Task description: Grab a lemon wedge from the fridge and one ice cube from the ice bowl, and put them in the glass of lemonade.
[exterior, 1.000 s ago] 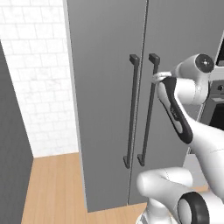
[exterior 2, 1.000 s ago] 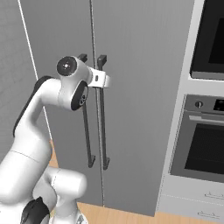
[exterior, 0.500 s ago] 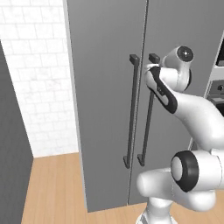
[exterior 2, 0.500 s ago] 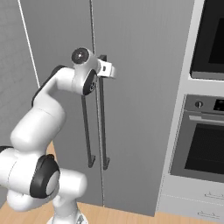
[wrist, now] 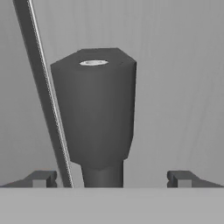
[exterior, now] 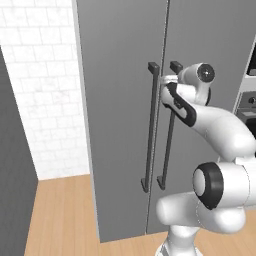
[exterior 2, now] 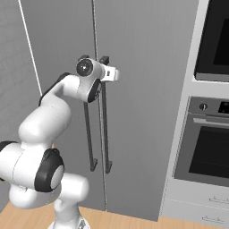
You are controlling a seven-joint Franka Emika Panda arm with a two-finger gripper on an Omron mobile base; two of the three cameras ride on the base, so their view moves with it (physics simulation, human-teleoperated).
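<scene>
You have the fridge (exterior: 125,100) directly ahead of the base, both grey doors closed, their seam running down the middle; two long dark bar handles stand side by side either side of that seam. The gripper (wrist: 109,178) is up at the top end of the right-door handle (wrist: 98,109); in the hand view the handle's thick dark end sits between the two fingertips (wrist: 41,178), which stand wide apart and released, one to each side, neither touching it; nothing is grasped. The door seam crosses that view as a slanted dark line left of the handle. From the left base view you see the white arm bent across the right door, with the hand (exterior: 170,82) at the upper ends of the handles; the left-door handle (exterior: 149,125) runs down beside it. In the right base view the black wall oven (exterior 2: 210,147) sits to the right of the fridge, with white drawers (exterior 2: 197,203) beneath; white tiled wall (exterior: 45,90) and wooden floor (exterior: 60,215) lie to the fridge's left.
</scene>
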